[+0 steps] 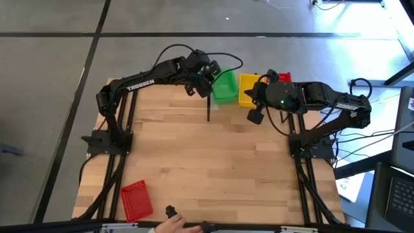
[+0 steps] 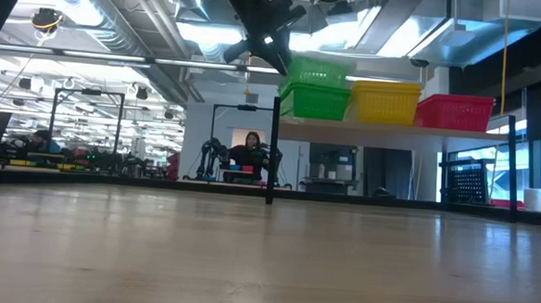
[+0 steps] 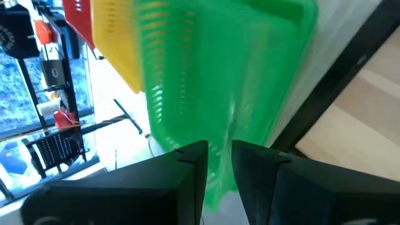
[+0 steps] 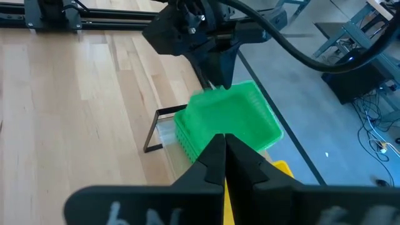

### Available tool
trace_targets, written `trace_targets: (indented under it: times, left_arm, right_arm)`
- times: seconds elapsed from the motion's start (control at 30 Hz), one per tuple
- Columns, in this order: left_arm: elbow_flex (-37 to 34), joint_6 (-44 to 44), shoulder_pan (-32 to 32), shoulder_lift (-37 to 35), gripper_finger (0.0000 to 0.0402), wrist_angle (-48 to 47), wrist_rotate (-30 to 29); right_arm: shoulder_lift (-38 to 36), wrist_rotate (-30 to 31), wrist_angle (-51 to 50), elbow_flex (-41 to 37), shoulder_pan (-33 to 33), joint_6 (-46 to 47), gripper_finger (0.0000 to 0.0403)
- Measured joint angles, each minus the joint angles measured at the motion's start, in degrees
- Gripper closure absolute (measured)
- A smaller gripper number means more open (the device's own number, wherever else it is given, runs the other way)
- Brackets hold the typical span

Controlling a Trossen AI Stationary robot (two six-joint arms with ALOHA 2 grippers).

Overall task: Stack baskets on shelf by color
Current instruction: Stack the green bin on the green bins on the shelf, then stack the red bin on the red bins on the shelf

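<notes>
On the raised shelf (image 2: pixel 383 129) at the table's far edge stand green baskets (image 2: pixel 315 103), yellow baskets (image 2: pixel 384 102) and a red basket (image 2: pixel 453 112), side by side. A top green basket (image 2: pixel 317 72) sits on the green one below. My left gripper (image 3: pixel 220 165) is at that top basket's end nearest the dark post (image 2: pixel 271 161), with green mesh between its fingers. My right gripper (image 1: pixel 254 117) hangs shut and empty in front of the yellow baskets (image 1: pixel 249 88). A lone red basket (image 1: pixel 136 199) lies on the tabletop at the near left. My left gripper has the top green basket's end wall (image 3: pixel 220 134) between its two fingers, one finger on each side of the mesh. The fingers come slanting down from the table's left. The basket rests on the green basket beneath it (image 4: pixel 206 140).
A person's hand (image 1: pixel 171 224) shows at the table's near edge beside a small dark object (image 1: pixel 171 211). The shelf's second post (image 2: pixel 510 164) stands at its right end. Bare wood (image 1: pixel 213 168) stretches between the two arms' bases.
</notes>
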Motion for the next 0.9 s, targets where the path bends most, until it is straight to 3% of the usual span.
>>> trace_targets:
  times: [0.23,0.43,0.63,0.9]
  left_arm:
    - [0.1,0.7,0.2,0.0,0.0335,1.6,-1.3]
    - [0.1,-5.9,0.0,-0.4,0.0335,3.2,-1.3]
    - [0.1,-31.6,-1.3,-1.6,0.0335,1.0,-1.9]
    - [0.1,-61.5,-3.9,-5.7,0.0335,-13.6,-3.0]
  right_arm:
    - [0.0,0.0,0.0,0.0,0.0,0.0,0.0402]
    - [0.0,0.0,0.0,0.0,0.0,0.0,0.0402]
    - [0.0,0.0,0.0,0.0,0.0,-0.1,0.0402]
    - [-1.0,-0.1,-0.3,0.0,0.0,-1.3,0.0402]
